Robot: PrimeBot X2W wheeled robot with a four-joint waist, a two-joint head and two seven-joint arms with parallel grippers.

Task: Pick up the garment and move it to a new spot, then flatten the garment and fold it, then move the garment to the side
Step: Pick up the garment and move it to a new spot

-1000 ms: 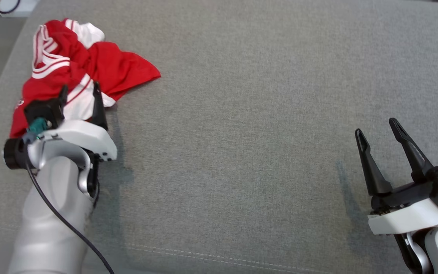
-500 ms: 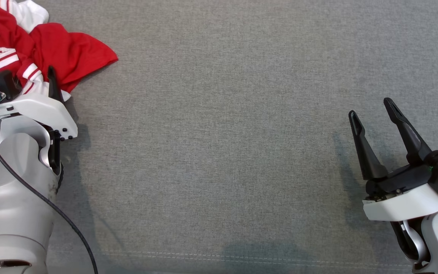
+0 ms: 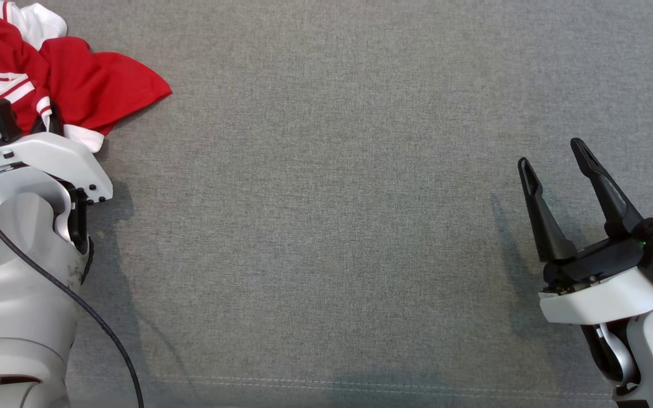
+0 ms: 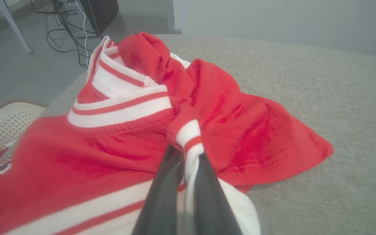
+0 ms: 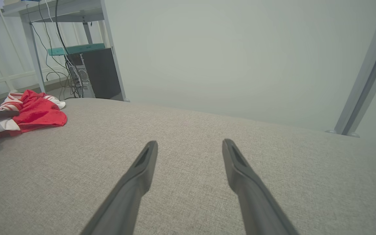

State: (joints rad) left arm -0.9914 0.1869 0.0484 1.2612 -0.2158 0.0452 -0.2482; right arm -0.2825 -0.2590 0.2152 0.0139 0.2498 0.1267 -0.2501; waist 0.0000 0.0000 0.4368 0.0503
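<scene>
The garment (image 3: 94, 85) is a crumpled red jersey with white striped trim, bunched at the far left corner of the grey cushion (image 3: 326, 226). In the left wrist view my left gripper (image 4: 188, 153) is shut on a red-and-white striped cuff of the garment (image 4: 109, 137), which is pinched between the two dark fingers. In the head view the left gripper's white housing covers the fingers at the garment's near edge. My right gripper (image 3: 553, 153) stands open above bare cushion at the right, far from the garment (image 5: 31, 112), with nothing between its fingers (image 5: 142, 163).
The cushion's left edge runs just past the garment, with floor, cables and a dark box (image 4: 100, 13) beyond it. A pale perforated basket (image 4: 2, 127) sits off the left edge. A stitched seam (image 3: 360, 385) marks the front edge. A metal frame post (image 5: 364, 85) stands at the back right.
The head camera shifted right early in the second, sliding the scene left. The left gripper's fingers, spread over the garment's edge before, have closed on the striped cuff. The right gripper stays open.
</scene>
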